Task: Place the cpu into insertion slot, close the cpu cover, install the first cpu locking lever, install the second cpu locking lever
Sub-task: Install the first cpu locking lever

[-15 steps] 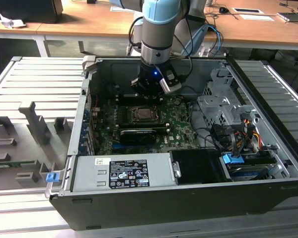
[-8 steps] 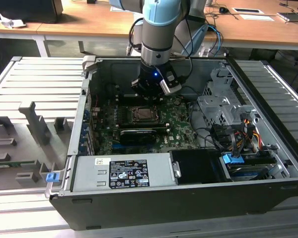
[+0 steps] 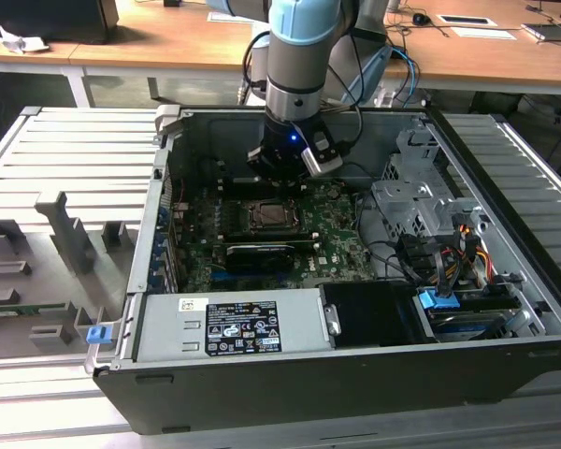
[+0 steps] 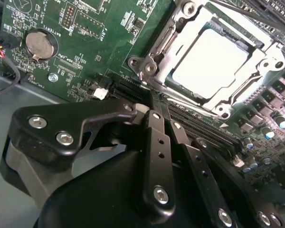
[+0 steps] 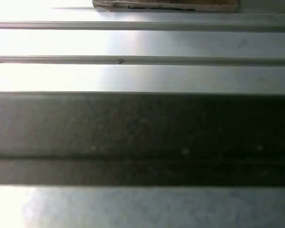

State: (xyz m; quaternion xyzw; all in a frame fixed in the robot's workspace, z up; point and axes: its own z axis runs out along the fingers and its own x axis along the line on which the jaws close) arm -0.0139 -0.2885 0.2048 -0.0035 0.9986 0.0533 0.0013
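Observation:
The cpu lies flat in the insertion slot, its pale grey face showing. The silvery cpu cover lies down around it as a frame. A thin metal lever runs along one side of the socket. My gripper hovers just off the socket's corner, its black fingers pressed together with nothing between them. In the exterior view my gripper hangs inside the open computer case, just behind the insertion slot on the green board.
A round coin battery sits on the board away from the socket. A long black block lies in front of the socket. The power supply, a drive cage and cables fill the case. The first wrist view faces ribbed grey metal.

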